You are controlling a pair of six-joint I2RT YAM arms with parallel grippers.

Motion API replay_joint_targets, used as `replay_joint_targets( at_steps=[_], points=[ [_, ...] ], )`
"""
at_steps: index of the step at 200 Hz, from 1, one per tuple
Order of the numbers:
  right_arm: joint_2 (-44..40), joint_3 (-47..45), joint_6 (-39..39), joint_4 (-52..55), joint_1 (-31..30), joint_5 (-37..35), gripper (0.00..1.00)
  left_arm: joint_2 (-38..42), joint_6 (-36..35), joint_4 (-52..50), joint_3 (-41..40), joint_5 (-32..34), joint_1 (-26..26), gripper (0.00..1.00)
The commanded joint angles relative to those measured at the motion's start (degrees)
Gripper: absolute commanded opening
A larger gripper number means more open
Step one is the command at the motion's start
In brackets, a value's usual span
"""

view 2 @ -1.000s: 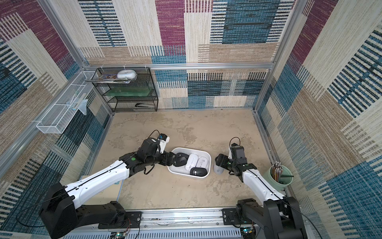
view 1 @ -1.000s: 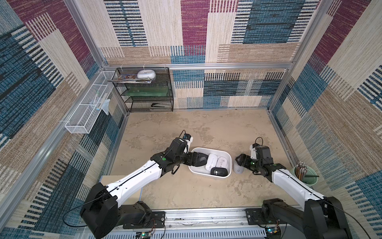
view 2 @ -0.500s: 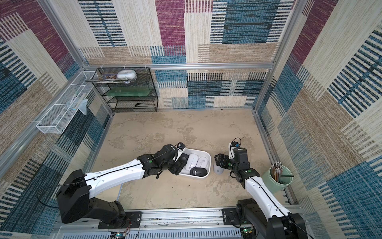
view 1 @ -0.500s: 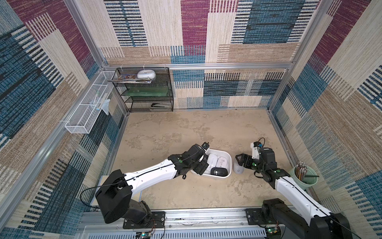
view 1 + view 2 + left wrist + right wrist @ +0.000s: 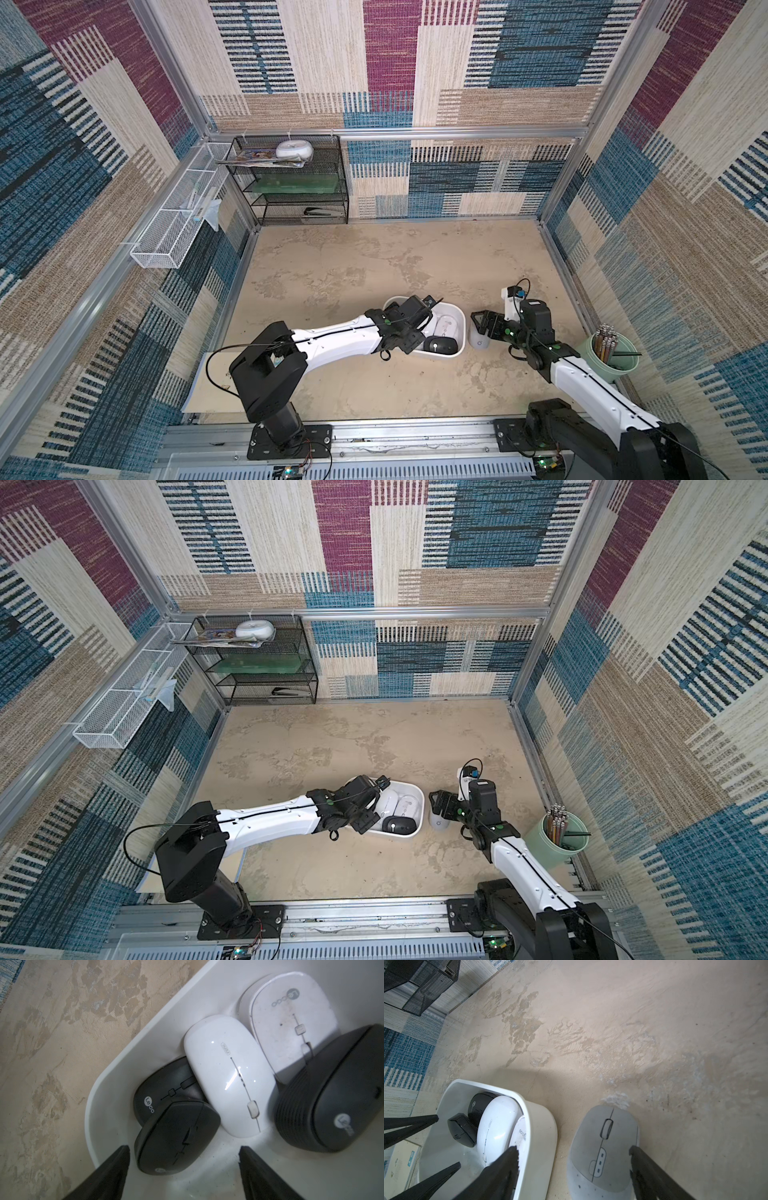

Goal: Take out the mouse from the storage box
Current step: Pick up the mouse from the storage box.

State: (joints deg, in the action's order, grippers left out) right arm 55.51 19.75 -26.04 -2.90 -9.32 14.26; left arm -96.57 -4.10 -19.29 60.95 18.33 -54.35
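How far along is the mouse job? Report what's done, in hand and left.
Done: one grey mouse lies on the table beside the storage box, the right gripper open over it. In hand: the left gripper, open, reaches into the box with the small black mouse between its jaws, not gripped. Left: closing and lifting it out; others, like the glossy white mouse, sit inside.

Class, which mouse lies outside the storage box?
The grey mouse, on the table beside the box; the black mice and white mice lie inside it.

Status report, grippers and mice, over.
Left gripper open, fingers astride small black mouse in storage box. Right gripper open over grey mouse on table. Nothing held.
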Motion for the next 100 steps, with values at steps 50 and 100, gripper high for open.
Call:
replay_joint_targets(
  at_steps=[50,100],
  points=[
    [0.48,0.29,0.47,-1.43,-0.11,0.51,0.87,-5.22,-1.26,-2.91,2.63,5.98,-0.47,0.85],
    [0.44,0.25,0.46,-1.41,-0.13,0.43,0.87,-7.27,-1.07,-3.74,3.83,6.96,-0.40,0.70]
  ],
)
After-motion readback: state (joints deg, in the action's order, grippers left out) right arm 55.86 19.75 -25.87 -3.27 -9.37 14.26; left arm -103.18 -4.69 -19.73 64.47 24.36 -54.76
